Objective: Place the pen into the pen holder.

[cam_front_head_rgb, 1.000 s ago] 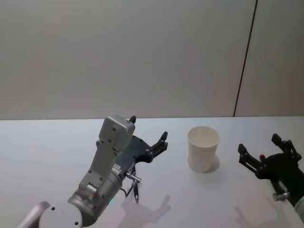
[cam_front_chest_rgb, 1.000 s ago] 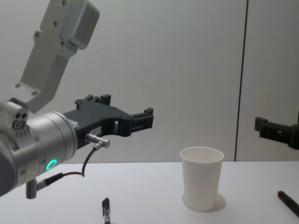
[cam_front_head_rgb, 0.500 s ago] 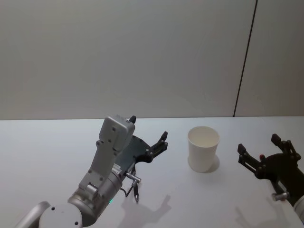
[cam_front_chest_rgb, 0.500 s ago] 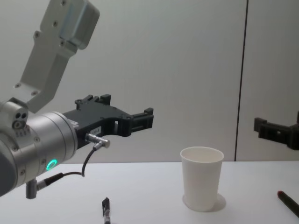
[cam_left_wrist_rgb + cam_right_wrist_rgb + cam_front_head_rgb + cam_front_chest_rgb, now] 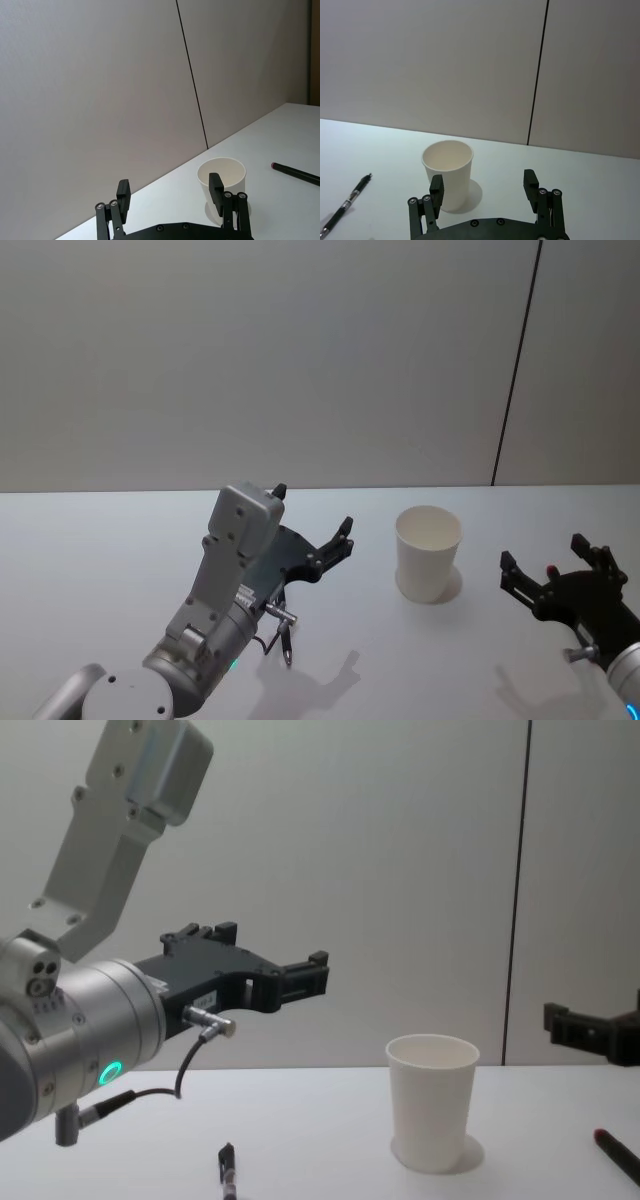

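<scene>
The pen holder, a white paper cup (image 5: 428,552) (image 5: 431,1105) (image 5: 447,172) (image 5: 226,175), stands upright and empty on the white table. A black pen (image 5: 286,645) (image 5: 228,1172) (image 5: 346,206) lies on the table left of the cup, under my left arm. Another dark pen with a red tip (image 5: 616,1154) (image 5: 296,172) lies to the cup's right. My left gripper (image 5: 313,508) (image 5: 272,948) (image 5: 169,185) hovers open above the table, left of the cup and pointing toward it. My right gripper (image 5: 542,552) (image 5: 483,180) (image 5: 592,1026) is open and empty, right of the cup and facing it.
The white table (image 5: 100,560) runs back to a plain grey wall (image 5: 300,360) with a dark vertical seam (image 5: 515,360). The left arm's large grey wrist body (image 5: 90,1030) hangs over the table's near left.
My right gripper has sunk a little lower and drawn slightly nearer. The left arm, the cup and both pens have not moved.
</scene>
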